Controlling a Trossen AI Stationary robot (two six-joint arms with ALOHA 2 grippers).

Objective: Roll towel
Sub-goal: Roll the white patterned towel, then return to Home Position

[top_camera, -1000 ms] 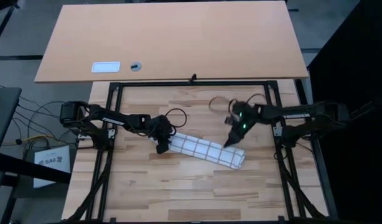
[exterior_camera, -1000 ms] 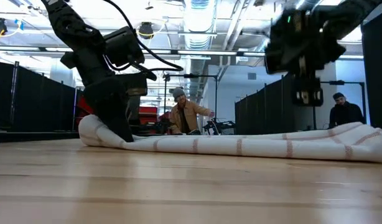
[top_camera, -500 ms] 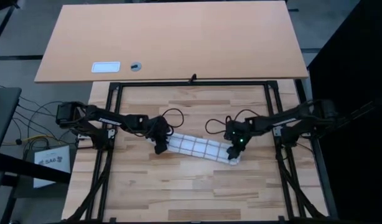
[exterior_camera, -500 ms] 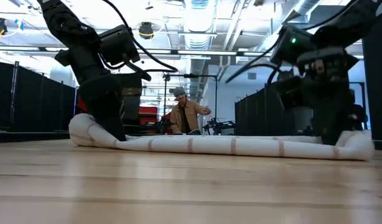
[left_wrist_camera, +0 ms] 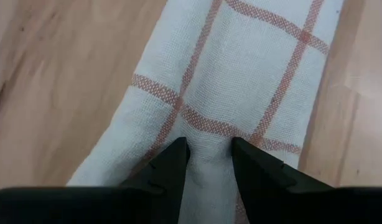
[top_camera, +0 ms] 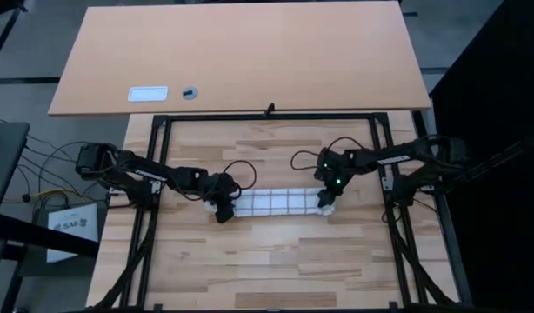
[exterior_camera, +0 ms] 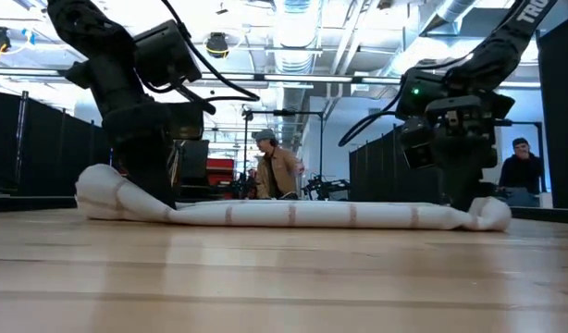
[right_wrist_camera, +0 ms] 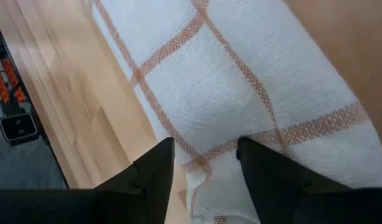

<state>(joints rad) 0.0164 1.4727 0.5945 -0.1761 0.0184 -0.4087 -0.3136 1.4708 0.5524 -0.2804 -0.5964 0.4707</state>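
Overhead and table-level views of a two-arm towel roll, read from left to right. The left gripper [top_camera: 224, 209] sits at the left end of the towel [top_camera: 276, 202], its fingers [left_wrist_camera: 172, 163] part open over the cloth, as the left wrist view shows. The towel lies as a narrow, already gathered strip near the middle of the wooden surface [top_camera: 276, 261], between the two arms. Its long axis runs left to right across the surface, nearly level in the high view, one end pointing toward each arm's base. At table height it appears as a low tube flat on the wood, with each end bunched up slightly at a gripper. The right gripper [top_camera: 326, 202] sits at the right end, its fingers [right_wrist_camera: 155, 167] likewise part open at the checked cloth.

The step in hand is judged to be turning the strip over along its whole length. To do it well, both ends should probably travel together at the same pace and in the same direction, so the tube stays straight rather than skewing. The cloth is best kept lightly taut between the grippers, not stretched, and low against the surface so that the layers do not fall open.
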